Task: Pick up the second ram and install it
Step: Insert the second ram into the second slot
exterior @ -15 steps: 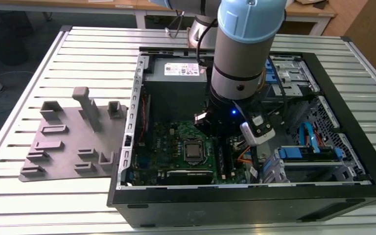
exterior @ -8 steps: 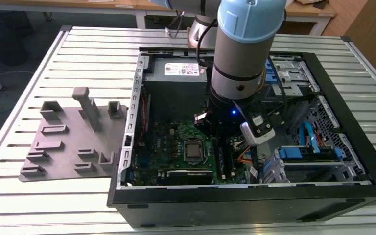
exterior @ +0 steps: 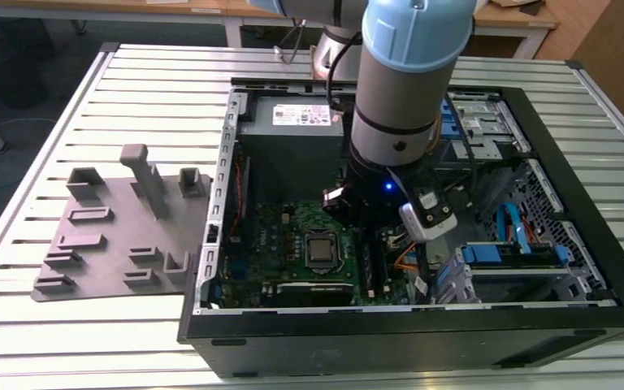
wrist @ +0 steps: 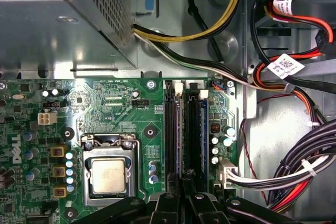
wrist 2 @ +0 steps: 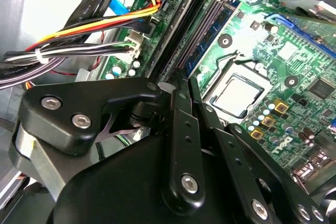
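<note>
Arm vertical, wrist low, end effector point(wrist: 183, 195) fingers pressed close together, pointing downward.

Robotics lab: slatted metal workbench point(exterior: 149, 89), open computer case point(exterior: 421, 321), wooden desks point(exterior: 507, 20) behind.

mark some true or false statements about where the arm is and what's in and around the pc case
1. The gripper is down inside the open computer case, over the memory slots. True.
2. The processor socket is covered by a fan. False: the bare metal chip shows.
3. The grey holder tray lies on the slatted table at the exterior view's left of the case. True.
4. The case's side panel is closed. False: the green motherboard is exposed.
5. Coloured cables run beside the slots. True.
</note>
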Robot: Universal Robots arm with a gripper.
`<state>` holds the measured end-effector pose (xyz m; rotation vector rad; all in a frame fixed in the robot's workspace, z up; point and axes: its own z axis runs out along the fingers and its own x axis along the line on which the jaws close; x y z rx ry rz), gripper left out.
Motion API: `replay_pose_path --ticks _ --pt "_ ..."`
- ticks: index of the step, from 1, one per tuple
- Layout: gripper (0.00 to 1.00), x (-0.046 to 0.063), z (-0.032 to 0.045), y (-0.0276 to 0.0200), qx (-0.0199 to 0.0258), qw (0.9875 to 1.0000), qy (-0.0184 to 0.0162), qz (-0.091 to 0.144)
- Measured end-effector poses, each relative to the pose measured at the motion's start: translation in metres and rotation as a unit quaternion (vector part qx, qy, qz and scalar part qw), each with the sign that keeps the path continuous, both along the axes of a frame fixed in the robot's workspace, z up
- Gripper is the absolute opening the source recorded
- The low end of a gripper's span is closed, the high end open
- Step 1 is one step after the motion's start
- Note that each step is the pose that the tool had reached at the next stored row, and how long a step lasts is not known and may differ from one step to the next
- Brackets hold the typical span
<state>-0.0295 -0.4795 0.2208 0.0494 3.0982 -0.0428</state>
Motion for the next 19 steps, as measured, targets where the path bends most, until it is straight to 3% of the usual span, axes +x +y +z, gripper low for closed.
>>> replay_pose_path --ticks 9,19 --pt "0.11 0.0 -0.0026 0.0004 -0.0002 1.0 0.0002 0.0" --pt "0.11 0.002 0.0001 0.0004 -0.0001 1.0 0.0008 0.006"
